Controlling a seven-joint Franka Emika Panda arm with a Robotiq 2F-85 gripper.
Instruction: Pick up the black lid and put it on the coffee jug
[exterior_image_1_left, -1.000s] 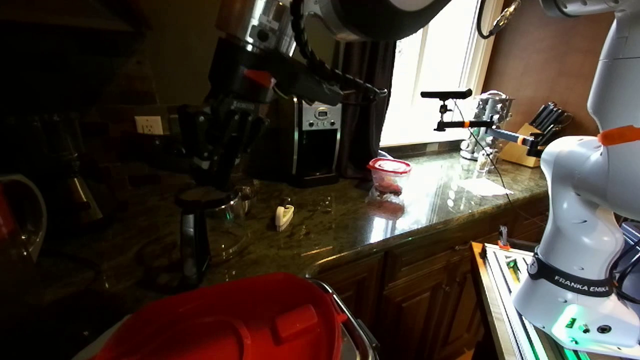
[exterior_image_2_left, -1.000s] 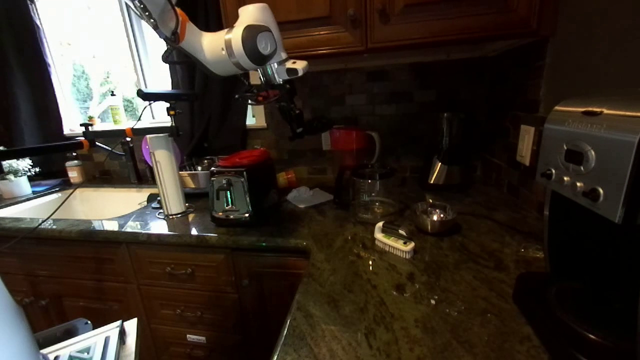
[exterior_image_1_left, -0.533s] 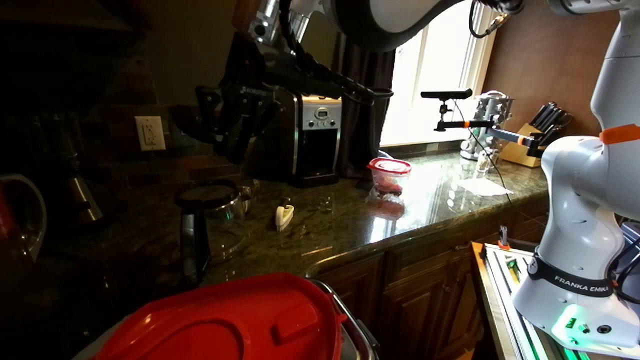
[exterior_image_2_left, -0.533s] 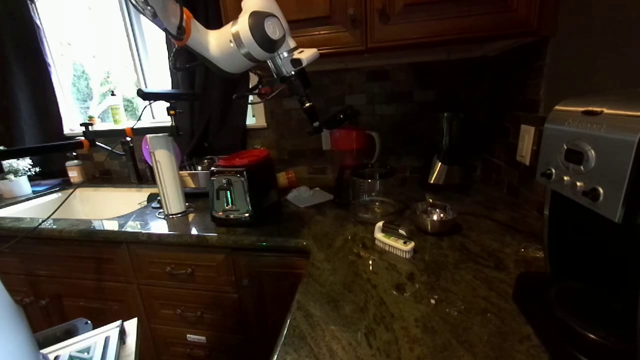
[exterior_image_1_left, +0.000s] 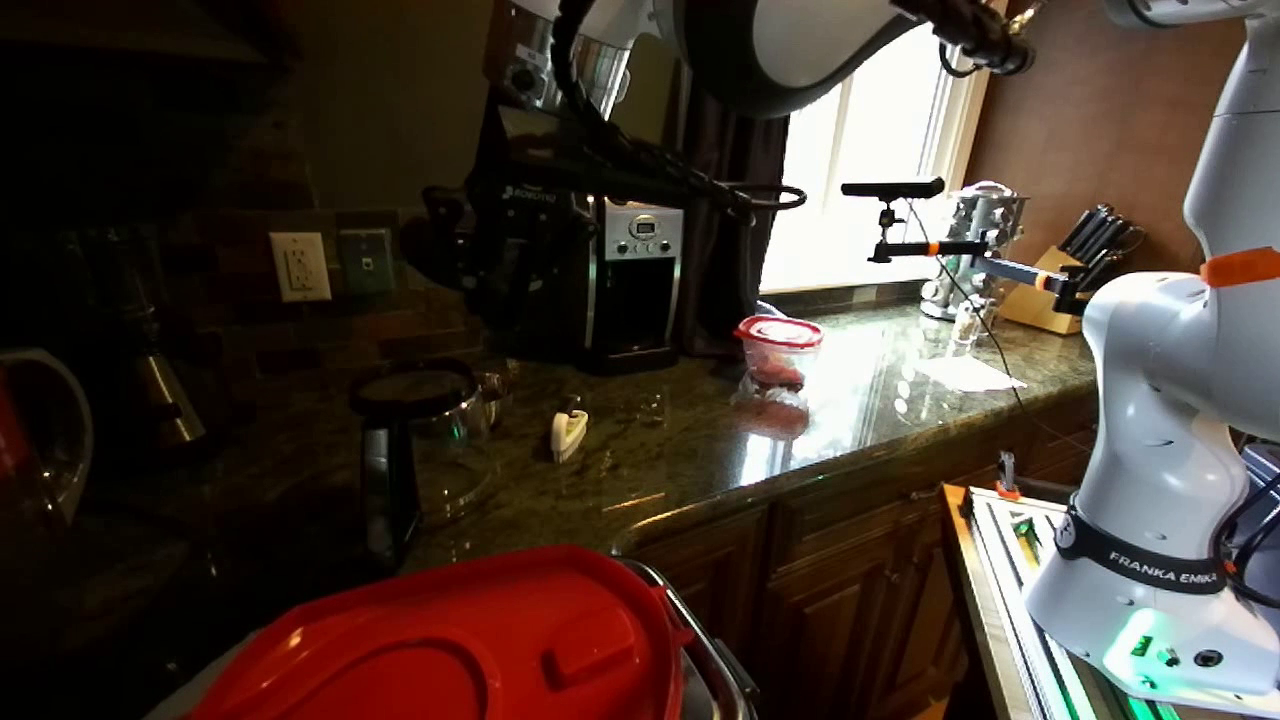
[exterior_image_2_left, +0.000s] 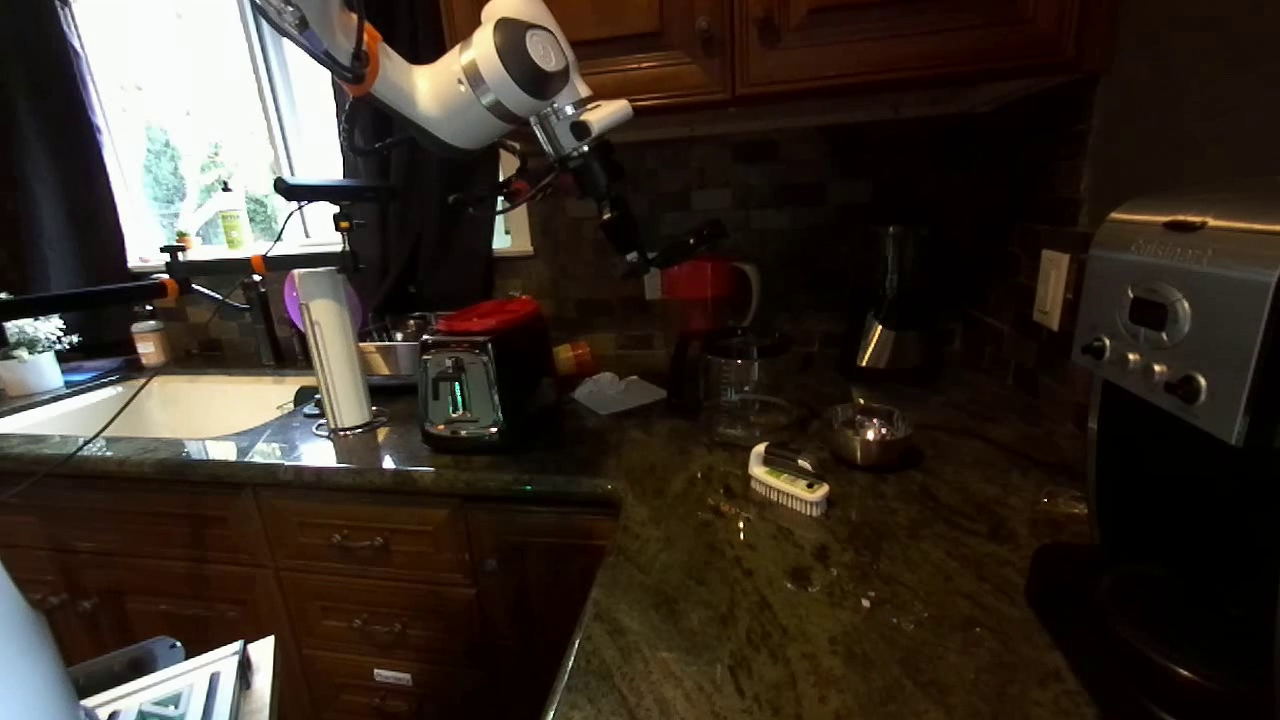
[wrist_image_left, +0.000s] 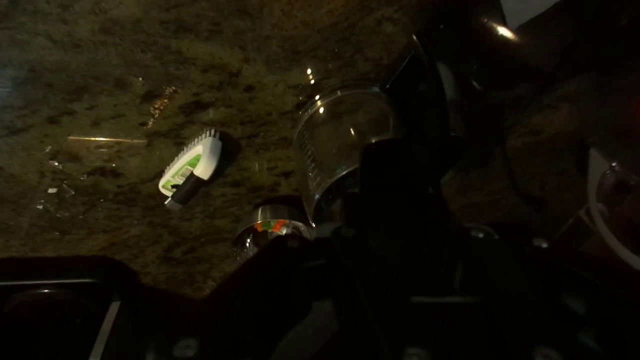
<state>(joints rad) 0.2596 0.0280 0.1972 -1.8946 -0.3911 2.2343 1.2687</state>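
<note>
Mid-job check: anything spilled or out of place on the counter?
Yes: brown specks, like crumbs, lie scattered on the counter near the scrub brush. Farther left in the wrist view are clear glinting bits, perhaps water; both look spilled.

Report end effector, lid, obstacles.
End effector aloft, apparently shut on black lid; lid tilted. Coffee jug upright on counter. Scrub brush and metal bowl near jug, probably not blocking.

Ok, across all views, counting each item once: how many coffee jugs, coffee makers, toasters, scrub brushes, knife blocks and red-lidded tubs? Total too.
Coffee jug: 1
Coffee maker: 1
Toaster: 1
Scrub brush: 1
Knife block: 1
Red-lidded tub: 1
Total: 6
</note>
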